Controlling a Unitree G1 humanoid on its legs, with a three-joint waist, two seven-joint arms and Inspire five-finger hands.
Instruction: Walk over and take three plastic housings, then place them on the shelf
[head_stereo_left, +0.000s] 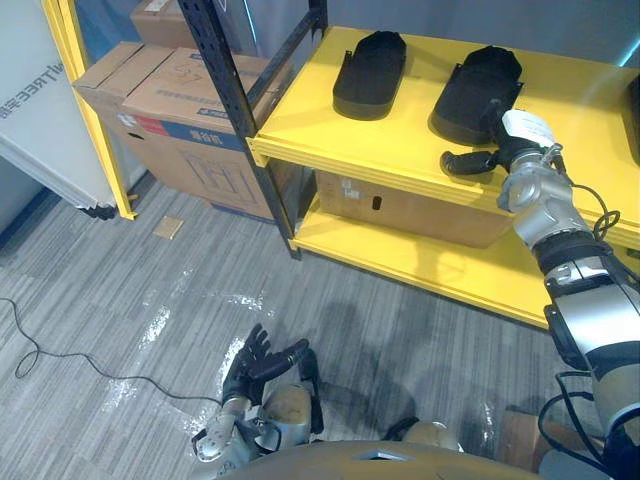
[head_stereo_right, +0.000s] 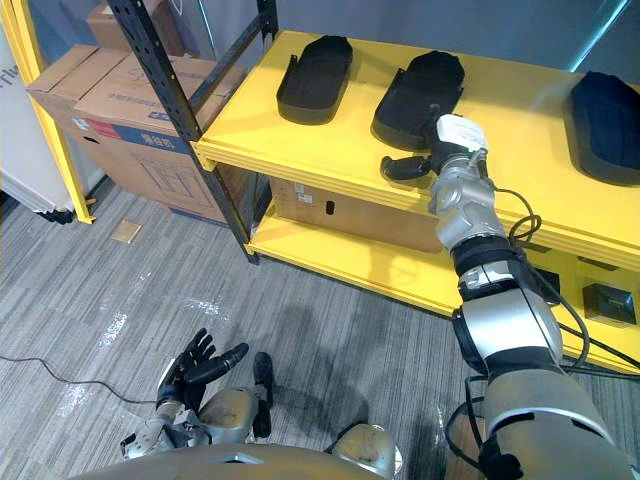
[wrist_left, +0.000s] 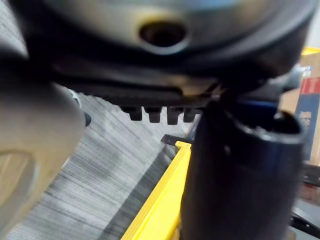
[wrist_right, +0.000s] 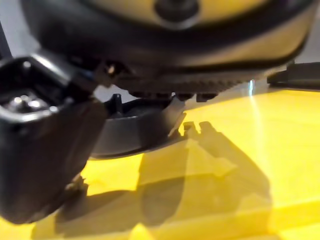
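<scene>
- Closest to you, the left hand (head_stereo_left: 262, 368) hangs low over the grey floor (head_stereo_left: 120, 270), with its fingers loosely spread and nothing in them.
- Far left, cardboard boxes (head_stereo_left: 180, 110) sit beside the black upright (head_stereo_left: 235, 90) of the yellow shelf (head_stereo_left: 330, 135), well apart from the working arm.
- You can see all three housings lying flat on the upper board: the left housing (head_stereo_left: 370, 72), the middle housing (head_stereo_left: 478, 92) near it, and the right housing (head_stereo_right: 608, 118) off by itself at the far right.
- Watch the middle housing, because its near end lies close to the shelf's front edge. If you pull the arm back with a finger caught on that end, you could drag the housing over the edge and onto the floor. A sideways swing could knock it into the left housing.
- Your right hand (head_stereo_left: 500, 152) is at that near end. Its thumb (head_stereo_left: 462, 161) juts out sideways, well away from the fingers, so I judge the hand spread rather than clamped. You cannot tell whether the fingers touch the housing.
</scene>
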